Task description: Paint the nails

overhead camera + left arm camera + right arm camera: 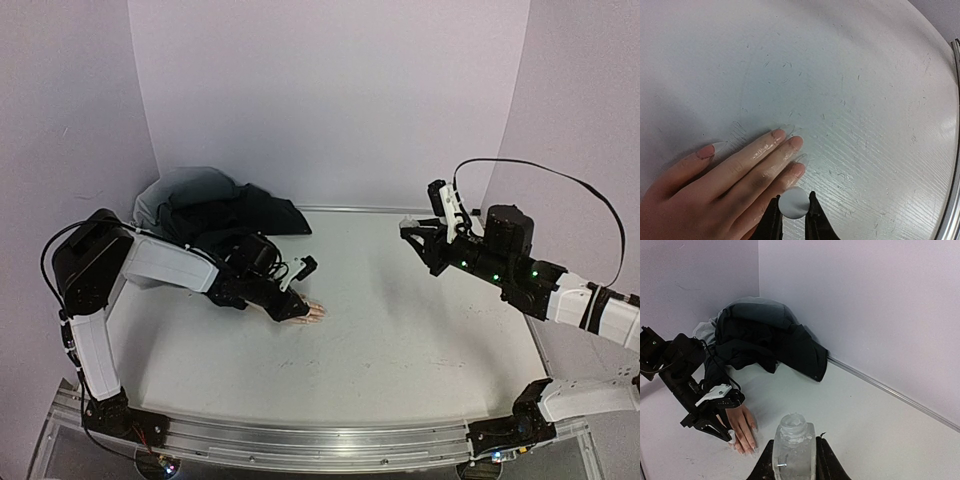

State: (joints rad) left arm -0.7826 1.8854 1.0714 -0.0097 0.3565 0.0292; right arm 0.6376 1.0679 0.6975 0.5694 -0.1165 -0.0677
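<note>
Left pincer (794, 209): bottom centre of the left wrist view; jaws closed on a small white disc (794, 202), seen end-on; cannot tell what the disc belongs to

Hand (735, 175): pale peach, palm down on the counter (850, 75); lower left of the left wrist view; three fingers held together, pointing up and right; little finger set apart at the left

Nails (778, 133): at the fingertips, left of centre in the left wrist view; pinkish beds with long clear tips reaching onto the counter; skin of the fingers looks glossy; disc just beside the tip of the lowest finger, contact cannot be told

Left arm (170, 262): left of centre in the top view, stretched low over the hand; only the fingertips show past the pincer

Sleeve (240, 205): dark cloth heaped against the back wall, upper left of centre in the top view; the hand comes out of it

Right pincer (794, 465): bottom centre of the right wrist view; jaws gripping a clear bottle (794, 445), upright, neck open at the top; mid-right in the top view, well apart from the hand
</note>
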